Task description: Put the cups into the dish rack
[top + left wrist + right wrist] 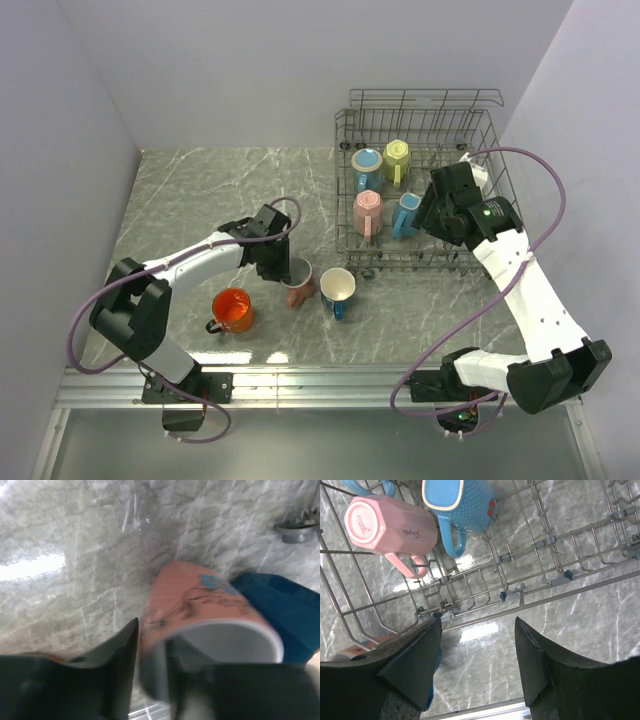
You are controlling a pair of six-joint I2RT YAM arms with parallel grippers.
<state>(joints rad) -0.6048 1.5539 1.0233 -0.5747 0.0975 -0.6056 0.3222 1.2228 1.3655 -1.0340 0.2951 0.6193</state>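
My left gripper (287,264) is closing on the rim of the salmon mug (298,282), which stands on the table. In the left wrist view one finger (120,660) is outside the mug's (200,597) wall and the other is inside. An orange mug (233,309) and a dark blue mug (338,290) stand either side of it. The dish rack (495,165) holds a light blue mug (367,162), a yellow-green mug (397,160), a pink mug (368,211) and a blue mug (405,215). My right gripper (430,215) hangs open and empty over the rack's front part.
The right wrist view shows the pink mug (385,527) and blue mug (462,502) lying among the tines, with the rack's front rail (560,592) just beyond my open gripper (477,622). The dark blue mug (287,607) sits close to the right of the salmon one. Walls stand left, right and behind.
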